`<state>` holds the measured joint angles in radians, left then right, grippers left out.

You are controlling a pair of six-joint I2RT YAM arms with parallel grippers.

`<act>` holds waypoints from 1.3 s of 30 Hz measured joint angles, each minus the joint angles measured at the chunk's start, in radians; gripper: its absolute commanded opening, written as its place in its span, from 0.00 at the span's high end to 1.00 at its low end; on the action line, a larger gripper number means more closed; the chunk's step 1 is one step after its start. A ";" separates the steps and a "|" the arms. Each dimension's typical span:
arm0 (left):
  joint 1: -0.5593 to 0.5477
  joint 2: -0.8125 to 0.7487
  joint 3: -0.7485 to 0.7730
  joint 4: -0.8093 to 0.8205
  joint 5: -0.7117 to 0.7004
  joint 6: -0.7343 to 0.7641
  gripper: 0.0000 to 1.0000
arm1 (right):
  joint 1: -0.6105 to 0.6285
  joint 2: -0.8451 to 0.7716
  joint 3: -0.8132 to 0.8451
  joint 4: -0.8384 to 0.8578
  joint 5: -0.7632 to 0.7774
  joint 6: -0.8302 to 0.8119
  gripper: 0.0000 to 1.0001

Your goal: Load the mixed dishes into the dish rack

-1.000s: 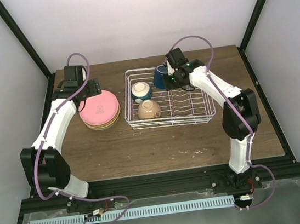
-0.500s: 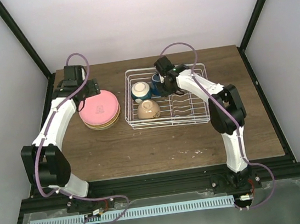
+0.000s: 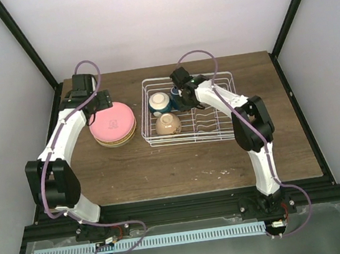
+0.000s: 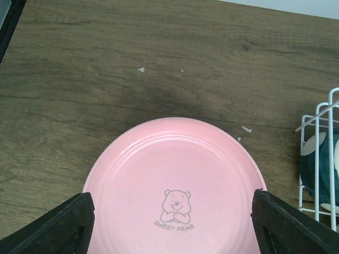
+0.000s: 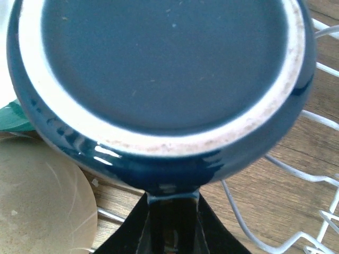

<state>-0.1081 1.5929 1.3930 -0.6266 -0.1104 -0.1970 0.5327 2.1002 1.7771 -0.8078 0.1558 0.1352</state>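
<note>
The round pink plate [image 3: 113,123] lies on the tan-yellow plate [image 3: 119,140] left of the white wire dish rack [image 3: 224,133]. My left gripper [image 3: 98,107] hovers open above the pink plate [image 4: 175,180], one finger [image 4: 69,222] at each side. The white-and-blue bowl [image 3: 160,103] and the cream bowl [image 3: 168,124] sit in the rack's left part. My right gripper [image 3: 182,93] is shut on the small dark blue mug [image 3: 178,99], held inside the rack beside the white-and-blue bowl. The mug's underside [image 5: 164,63] fills the right wrist view, gripped at its lower edge [image 5: 172,193], above the cream bowl [image 5: 37,201].
The rack's upright prongs [image 3: 209,114] fill its right half. Rack wires [image 5: 318,180] run close to the mug. The rack's left wall [image 4: 318,159] shows at the right edge of the left wrist view. Bare wooden table [image 3: 182,169] lies in front.
My right arm has swung left and carried the mug down into the rack, next to the white-and-blue bowl. My left arm has barely moved.
</note>
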 measured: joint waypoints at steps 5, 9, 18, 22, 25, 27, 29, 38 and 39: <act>0.010 0.015 0.009 -0.007 0.000 0.000 0.17 | 0.017 0.001 0.000 0.000 0.001 0.001 0.71; 0.011 0.019 0.011 -0.010 0.001 0.000 0.17 | 0.042 0.001 0.000 -0.014 -0.017 0.007 0.59; 0.018 0.032 0.012 -0.013 0.003 0.000 0.17 | 0.059 -0.006 -0.027 -0.049 -0.035 0.016 0.26; 0.022 0.048 0.012 -0.023 0.003 -0.001 0.17 | 0.060 -0.035 -0.027 -0.083 -0.036 0.019 0.23; 0.026 0.071 0.012 -0.038 0.002 -0.001 0.17 | 0.060 -0.073 -0.022 -0.124 -0.035 0.018 0.22; 0.027 0.091 0.012 -0.051 -0.002 -0.001 0.18 | 0.060 -0.098 -0.013 -0.152 -0.034 0.017 0.22; 0.027 0.109 0.012 -0.068 -0.009 -0.002 0.18 | 0.060 -0.122 0.006 -0.178 -0.031 0.014 0.22; 0.055 0.125 -0.012 -0.120 -0.053 -0.031 0.18 | 0.060 -0.163 0.125 -0.209 -0.012 -0.010 0.28; 0.071 0.125 -0.020 -0.119 -0.049 -0.038 0.18 | 0.060 -0.163 0.130 -0.208 -0.013 -0.012 0.29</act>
<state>-0.0376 1.7176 1.3731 -0.7460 -0.1596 -0.2352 0.5922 1.9377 1.9068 -1.0153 0.1432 0.1230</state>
